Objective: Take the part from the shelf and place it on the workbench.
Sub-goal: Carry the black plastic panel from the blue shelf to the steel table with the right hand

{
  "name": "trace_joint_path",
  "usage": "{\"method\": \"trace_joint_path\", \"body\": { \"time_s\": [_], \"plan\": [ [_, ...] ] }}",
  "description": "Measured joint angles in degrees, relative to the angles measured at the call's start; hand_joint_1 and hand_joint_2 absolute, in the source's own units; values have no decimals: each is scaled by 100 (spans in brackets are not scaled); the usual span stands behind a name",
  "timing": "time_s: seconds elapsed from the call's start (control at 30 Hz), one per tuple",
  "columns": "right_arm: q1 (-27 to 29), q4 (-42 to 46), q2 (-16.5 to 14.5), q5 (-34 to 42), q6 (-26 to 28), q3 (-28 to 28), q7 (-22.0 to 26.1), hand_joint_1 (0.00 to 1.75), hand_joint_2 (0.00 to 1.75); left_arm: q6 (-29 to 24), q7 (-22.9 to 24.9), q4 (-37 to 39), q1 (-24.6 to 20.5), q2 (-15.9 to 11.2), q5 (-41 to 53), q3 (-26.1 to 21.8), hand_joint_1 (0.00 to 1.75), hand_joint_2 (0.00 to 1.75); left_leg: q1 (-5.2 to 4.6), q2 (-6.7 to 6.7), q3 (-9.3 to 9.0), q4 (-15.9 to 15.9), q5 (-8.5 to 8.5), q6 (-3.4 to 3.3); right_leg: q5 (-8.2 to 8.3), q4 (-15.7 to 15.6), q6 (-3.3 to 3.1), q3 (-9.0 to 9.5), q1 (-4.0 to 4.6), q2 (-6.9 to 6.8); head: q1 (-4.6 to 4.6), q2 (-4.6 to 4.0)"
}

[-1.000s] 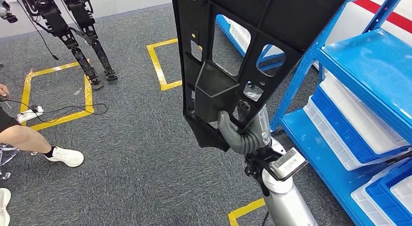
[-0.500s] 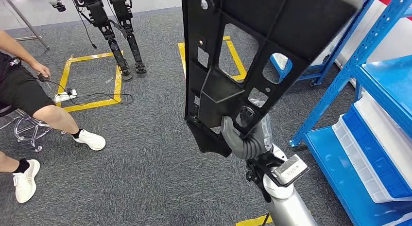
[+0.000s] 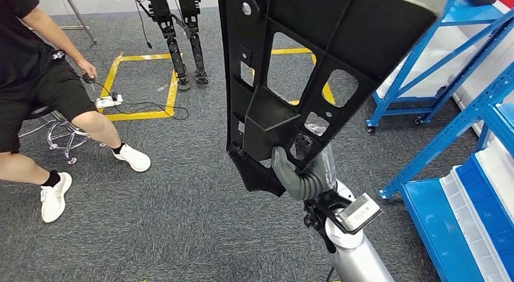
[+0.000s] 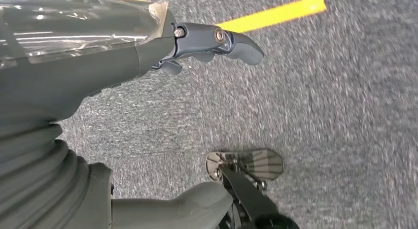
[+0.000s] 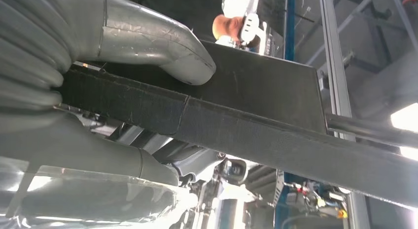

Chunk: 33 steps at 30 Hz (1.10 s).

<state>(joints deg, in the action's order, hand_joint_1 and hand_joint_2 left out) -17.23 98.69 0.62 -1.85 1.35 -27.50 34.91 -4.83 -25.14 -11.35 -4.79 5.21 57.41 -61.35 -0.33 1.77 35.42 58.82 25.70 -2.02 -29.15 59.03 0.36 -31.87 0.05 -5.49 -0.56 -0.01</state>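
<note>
— Since the earlier frame the whole picture has swung: the blue shelf sits further out to the right side, and the seated person has come more into the picture on the left. That is the camera turning, not the things moving.

— And the part?

— The black part stands upright, directly above the right hand, as before. It is a flat plastic panel with several cut-out windows. Its lower edge sits in the hand.

— How does the hand hold it?

— The thumb presses on one face of the panel, and the other fingers curl on the opposite face, so the edge is clamped between them.

— What about the left hand?

— The left hand hangs over the grey carpet. Its fingers are stretched out and hold nothing.

— Anything else near the right hand?

— Beyond the part, yellow tape squares lie on the carpet, and the legs of another robot stand at one of them. A cable and a power strip lie near the person's foot.
</note>
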Motion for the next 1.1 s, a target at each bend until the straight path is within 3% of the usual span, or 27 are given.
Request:
{"method": "trace_joint_path", "body": {
  "time_s": [0.07, 0.13, 0.2, 0.23, 0.27, 0.33, 0.4, 0.47, 0.5, 0.57, 0.63, 0.7, 0.73, 0.8, 0.87, 0.93, 1.0, 1.03, 1.1],
  "plan": [
    [14, 11, 4, 7, 37, 5, 3, 175, 175, -5, -7, -1, -6, -5, 32, -9, 0, 175, 32, -104, -73, -89, -51, -70, -168, 306, 5, -114, -11, 227, 12, 0],
    [64, 19, 26, 8, 72, 11, 7, 175, 175, -7, -5, -1, -23, -7, 62, -9, 0, 175, 47, -230, -89, -110, -67, -101, -470, 1049, -34, -478, -30, 457, 32, 0],
    [141, 19, 57, 9, 86, 14, 5, 175, 175, -13, 9, 0, -28, -8, 77, -9, 0, 175, 49, -384, -89, -107, -66, -103, -615, 1611, -8, -800, -48, 513, 43, 0],
    [166, 19, 69, 9, 89, 14, 4, 175, 175, -16, 19, 1, -26, -5, 77, -9, 0, 175, 51, -462, -92, -103, -65, -101, -548, 1581, 42, -818, -62, 522, 43, 0],
    [177, 19, 78, 10, 89, 14, 4, 175, 175, -19, 30, 1, -24, -1, 77, -10, 0, 175, 57, -539, -98, -95, -61, -93, -395, 1319, 108, -721, -83, 545, 43, -1],
    [171, 17, 87, 10, 89, 14, 5, 175, 175, -25, 46, 1, -25, 10, 77, -11, 0, 175, 57, -685, -92, -52, -35, -47, -38, 517, 219, -385, -141, 714, 47, 0],
    [159, 13, 90, 10, 88, 13, 6, 175, 175, -40, 58, 1, -24, 14, 78, -13, 0, 175, 53, -796, -57, -9, -11, 23, 139, 80, 198, -187, -168, 830, 45, 0],
    [137, 10, 84, 16, 89, 11, 4, 175, 175, -53, 69, 1, -9, 14, 79, -18, 0, 175, 76, -878, -20, -7, -22, 88, 173, 47, 108, -164, -154, 760, 37, -1],
    [120, 10, 74, 21, 90, 11, 3, 175, 175, -55, 74, 1, 1, 16, 80, -20, 0, 175, 88, -839, -5, 11, -12, 115, 187, 35, 70, -159, -152, 717, 33, -1],
    [87, 11, 45, 30, 91, 11, 3, 175, 175, -55, 84, 2, 4, 20, 84, -25, 0, 175, 95, -579, 120, 271, 151, 164, 198, 7, -12, -139, -157, 617, 10, 0],
    [77, 12, 27, 34, 92, 13, 3, 175, 175, -55, 87, 3, -9, 21, 86, -26, 0, 175, 98, -287, 461, 971, 507, 202, 183, 1, -73, -128, -123, 500, -13, -1],
    [75, 11, 25, 36, 92, 13, 1, 175, 175, -55, 92, 3, -10, 21, 86, -27, 0, 175, 106, -206, 793, 1609, 727, 219, 168, 2, -101, -127, -88, 365, -13, -1],
    [75, 10, 25, 36, 92, 12, 0, 175, 175, -55, 95, 3, -7, 22, 86, -27, 0, 175, 106, -197, 824, 1658, 689, 215, 162, 2, -109, -124, -77, 302, -13, -1],
    [69, 10, 19, 37, 96, 11, 0, 175, 175, -55, 96, 3, -3, 22, 86, -28, 0, 175, 96, -121, 532, 1104, 362, 173, 150, 2, -122, -108, -58, 190, -13, -1],
    [55, 13, 7, 40, 117, 12, -2, 175, 175, -55, 95, 2, -14, 18, 87, -28, 0, 175, 43, 105, 124, 339, 102, 109, 130, 0, -114, -89, -22, 97, -9, -1],
    [42, 15, 2, 44, 145, 12, -7, 175, 175, -55, 88, 1, -24, 15, 89, -27, 0, 175, -13, 201, -14, 44, 62, 59, 112, -7, -83, -80, 7, 12, -8, -1],
    [39, 19, 3, 45, 158, 12, -11, 175, 175, -55, 79, 1, -19, 14, 89, -28, 0, 175, -12, 79, -28, -10, 27, 3, 94, -12, -34, -71, 18, -58, -12, -1],
    [38, 22, 4, 45, 159, 13, -13, 175, 175, -55, 74, 2, -15, 16, 89, -28, 0, 175, -1, 22, -62, -63, -2, -28, 57, 36, -13, -78, 15, 1, -5, -1],
    [37, 28, 14, 50, 160, 15, -14, 175, 175, -55, 64, 3, -19, 22, 87, -28, 0, 175, 40, -92, -133, -154, -65, -93, -143, 433, -19, -241, 7, 267, 6, 0]
  ]
}}
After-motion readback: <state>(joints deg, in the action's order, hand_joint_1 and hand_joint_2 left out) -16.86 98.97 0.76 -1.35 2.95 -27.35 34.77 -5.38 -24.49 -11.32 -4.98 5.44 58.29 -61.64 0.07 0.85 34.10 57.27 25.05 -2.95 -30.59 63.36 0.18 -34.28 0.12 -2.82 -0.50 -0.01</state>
